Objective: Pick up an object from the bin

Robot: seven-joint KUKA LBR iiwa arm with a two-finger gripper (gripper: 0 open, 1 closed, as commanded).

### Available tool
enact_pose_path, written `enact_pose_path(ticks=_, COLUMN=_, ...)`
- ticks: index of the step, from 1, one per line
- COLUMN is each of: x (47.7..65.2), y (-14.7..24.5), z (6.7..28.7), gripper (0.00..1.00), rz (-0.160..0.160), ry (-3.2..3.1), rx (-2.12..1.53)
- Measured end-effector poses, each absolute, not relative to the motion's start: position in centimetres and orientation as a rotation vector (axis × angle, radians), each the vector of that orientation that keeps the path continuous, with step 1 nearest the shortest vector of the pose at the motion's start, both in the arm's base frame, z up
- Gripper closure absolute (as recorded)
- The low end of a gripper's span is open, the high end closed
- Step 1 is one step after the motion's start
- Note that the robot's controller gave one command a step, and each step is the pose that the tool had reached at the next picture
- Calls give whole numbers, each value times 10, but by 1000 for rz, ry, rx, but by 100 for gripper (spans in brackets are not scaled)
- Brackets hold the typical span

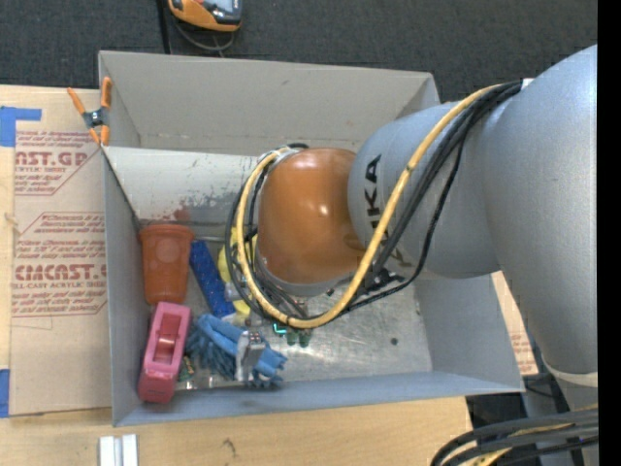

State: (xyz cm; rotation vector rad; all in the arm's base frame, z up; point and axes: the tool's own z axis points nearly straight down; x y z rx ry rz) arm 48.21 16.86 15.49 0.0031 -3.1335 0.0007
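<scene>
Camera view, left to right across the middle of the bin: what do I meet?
orange cup → blue bar → arm's orange cover. The pink tape dispenser lies directly below the cup, so I leave it out of the order.

Bin [262, 95]: plain grey metal, the floor scuffed pale, with reddish smears by the back wall.
Cup [167, 260]: dull orange, unpatterned.
Oblong piece [209, 280] beside the cup: strong mid-blue.
Tape dispenser [163, 352]: pink all over.
Brush-like thing with soft bristles [228, 343]: lighter blue, with some white-grey bits.
Arm [524, 192]: silver-grey, with black lettering on its side.
Wrist cover [301, 216]: glossy orange-brown.
Cables [427, 153]: yellow and black, running side by side.
Small lights [291, 336] under the cover: green.
Desk [320, 435]: pale wood tone.
</scene>
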Motion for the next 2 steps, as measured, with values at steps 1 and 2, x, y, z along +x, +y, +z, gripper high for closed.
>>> enact_pose_path(ticks=1, x=484, y=168, z=159, gripper=0, rz=-1, ry=-3141, rx=1)
enact_pose_path(ticks=2, x=482, y=151, z=128, gripper=0, rz=-2, ry=-3131, rx=-272)
